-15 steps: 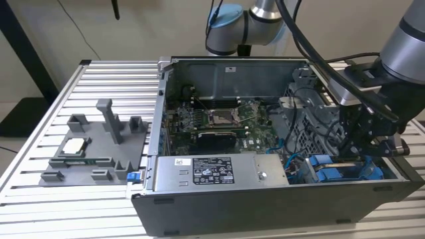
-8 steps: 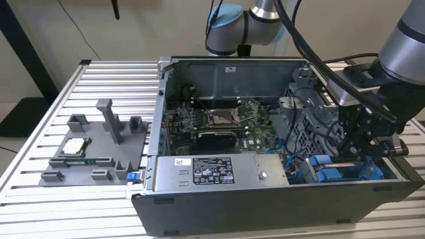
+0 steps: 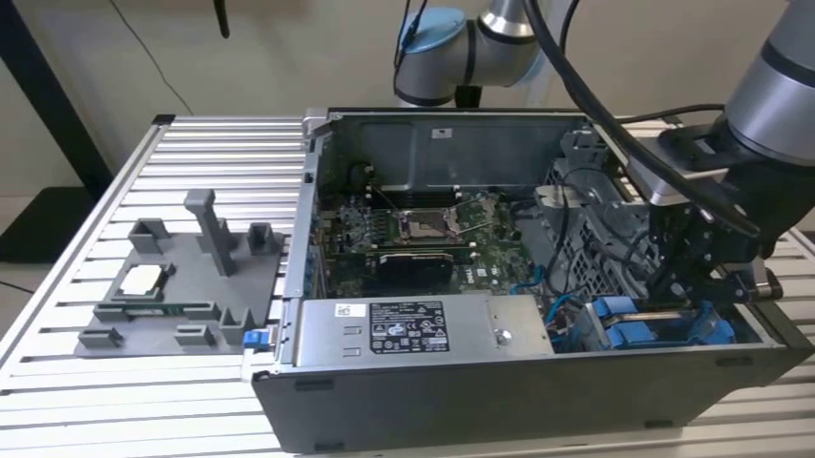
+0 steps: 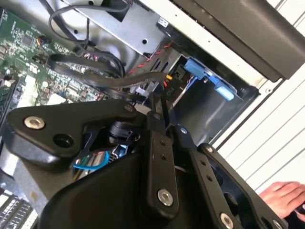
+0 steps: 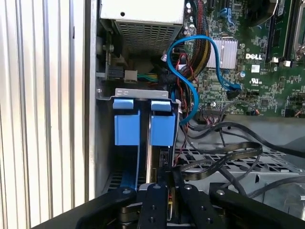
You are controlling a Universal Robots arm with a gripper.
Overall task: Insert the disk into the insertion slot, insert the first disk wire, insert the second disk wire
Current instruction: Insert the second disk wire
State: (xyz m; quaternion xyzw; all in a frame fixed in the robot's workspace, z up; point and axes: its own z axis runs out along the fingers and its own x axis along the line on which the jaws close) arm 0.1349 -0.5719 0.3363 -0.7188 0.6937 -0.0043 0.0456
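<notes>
1. End effector (image 5: 164, 183) sits low in the drive cage (image 3: 612, 239), fingers nearly closed on something thin; what it grips cannot be told.
2. Disk (image 5: 162, 129) stands seated in insertion slot (image 5: 138, 93), blue carrier visible.

Exterior view high; wrist views close inside case (image 3: 535, 401)

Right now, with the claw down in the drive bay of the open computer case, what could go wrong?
1. Loose black cables lie close beside the claw; it could snag or drag them.
2. The blue data cable loops just above the blue carrier frames and could be caught or pinched.
3. A person's hand rests near the case in the second wrist view, within reach of the arm, so contact is possible.
</notes>
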